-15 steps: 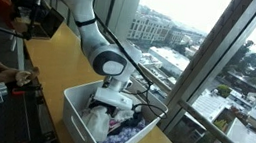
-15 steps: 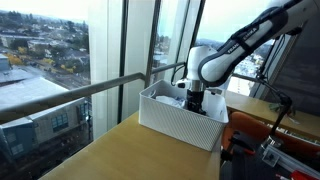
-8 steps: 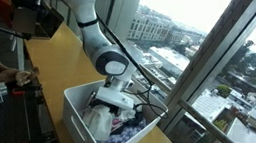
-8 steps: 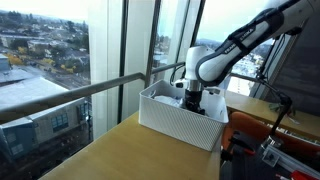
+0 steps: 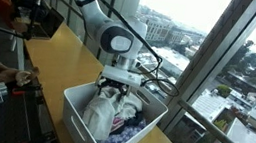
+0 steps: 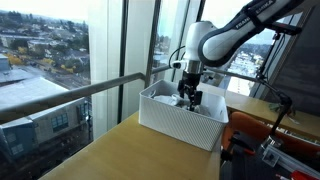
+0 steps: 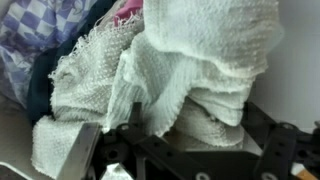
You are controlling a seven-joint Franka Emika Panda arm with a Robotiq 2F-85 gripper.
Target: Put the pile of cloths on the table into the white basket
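One white basket is standing at lower centre on one worktop, holding one pile of cloths.

The pile of cloths is rough-woven, the white basket textured plastic.

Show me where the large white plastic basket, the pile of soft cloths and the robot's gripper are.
large white plastic basket (image 6: 178,122): exterior view, outer side wall.
pile of soft cloths (image 5: 103,108): exterior view, white cloth on top.
gripper (image 5: 118,87): exterior view, midway between its fingertips.
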